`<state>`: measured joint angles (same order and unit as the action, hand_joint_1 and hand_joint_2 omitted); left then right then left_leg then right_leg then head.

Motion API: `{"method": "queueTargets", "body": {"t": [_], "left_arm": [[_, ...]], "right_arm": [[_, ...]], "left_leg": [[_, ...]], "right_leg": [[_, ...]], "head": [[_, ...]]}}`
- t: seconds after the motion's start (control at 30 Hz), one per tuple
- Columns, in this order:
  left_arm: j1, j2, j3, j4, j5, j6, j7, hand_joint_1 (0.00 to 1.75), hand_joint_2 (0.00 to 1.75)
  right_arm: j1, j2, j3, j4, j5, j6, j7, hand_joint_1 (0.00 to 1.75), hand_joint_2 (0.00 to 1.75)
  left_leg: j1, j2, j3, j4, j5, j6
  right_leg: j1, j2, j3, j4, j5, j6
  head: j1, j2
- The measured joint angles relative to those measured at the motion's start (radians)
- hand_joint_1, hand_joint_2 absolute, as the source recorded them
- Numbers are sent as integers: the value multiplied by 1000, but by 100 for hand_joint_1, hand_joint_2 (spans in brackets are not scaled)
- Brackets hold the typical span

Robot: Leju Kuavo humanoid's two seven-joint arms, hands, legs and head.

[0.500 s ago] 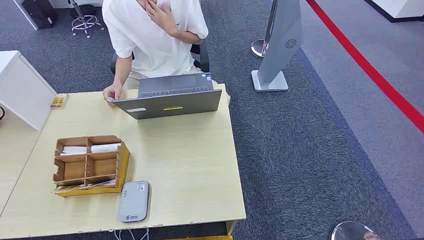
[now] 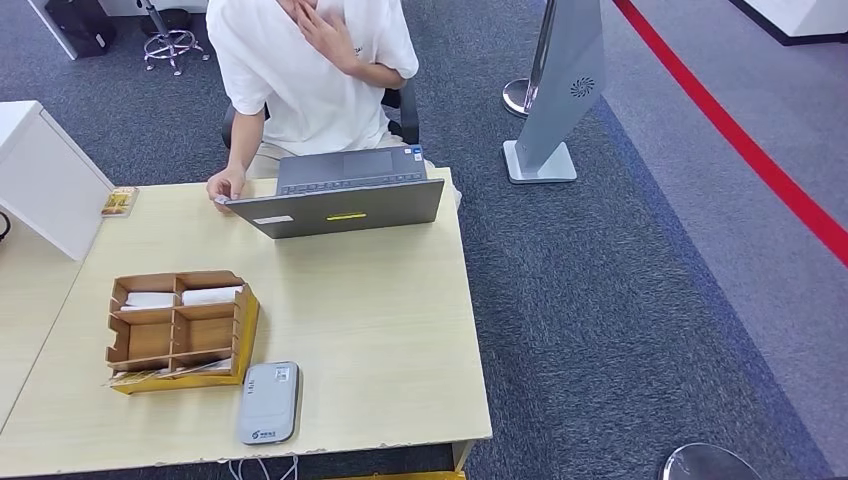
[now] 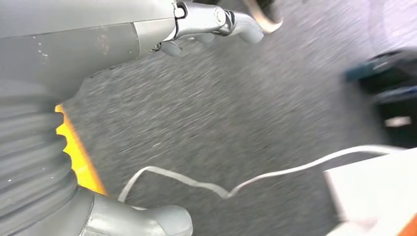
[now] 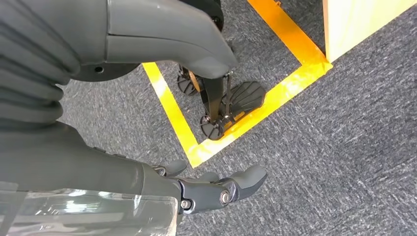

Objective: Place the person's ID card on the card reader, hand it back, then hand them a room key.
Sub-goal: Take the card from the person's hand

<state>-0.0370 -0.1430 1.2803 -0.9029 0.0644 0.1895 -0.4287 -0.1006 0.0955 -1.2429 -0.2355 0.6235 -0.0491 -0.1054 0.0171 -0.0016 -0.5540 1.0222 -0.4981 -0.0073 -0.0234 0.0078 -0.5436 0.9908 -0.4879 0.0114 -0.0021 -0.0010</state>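
Fingers (image 4: 236,183) of the right hand (image 4: 206,189) extend loosely, apart, grasping nothing, above grey carpet (image 4: 344,128) and yellow floor tape (image 4: 275,93). The left hand (image 3: 206,22) likewise hangs released over carpet, its view blurred, with a white cable (image 3: 236,184) below. On the table (image 2: 380,340), the grey card reader (image 2: 268,402) lies at the near edge, just beside a cardboard organiser (image 2: 180,330) holding white cards (image 2: 210,295). A seated person (image 2: 310,70) rests one hand (image 2: 226,184) beside the laptop (image 2: 345,195); the ID card cannot be identified.

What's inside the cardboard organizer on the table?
The cardboard organizer has open compartments. The two far ones each hold something flat and white, likely cards. The near compartments look empty, though their walls hide the bottoms. Thin flat items lie along its near edge.
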Motion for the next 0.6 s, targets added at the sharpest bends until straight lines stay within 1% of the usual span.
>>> {"method": "queueTargets", "body": {"t": [0.27,0.6], "left_arm": [[50,-51,-85,-272,76,70,-65,0,175],[86,-104,-200,-604,114,156,-146,0,175]], "right_arm": [[-3,2,-19,4,7,-5,-2,0,175],[-5,5,-27,8,26,-8,-4,0,175]], "left_leg": [[0,0,0,0,0,0],[0,0,1,0,0,0]], "right_leg": [[0,0,0,0,0,0],[0,0,1,0,0,0]], "head": [[0,0],[0,0]]}}
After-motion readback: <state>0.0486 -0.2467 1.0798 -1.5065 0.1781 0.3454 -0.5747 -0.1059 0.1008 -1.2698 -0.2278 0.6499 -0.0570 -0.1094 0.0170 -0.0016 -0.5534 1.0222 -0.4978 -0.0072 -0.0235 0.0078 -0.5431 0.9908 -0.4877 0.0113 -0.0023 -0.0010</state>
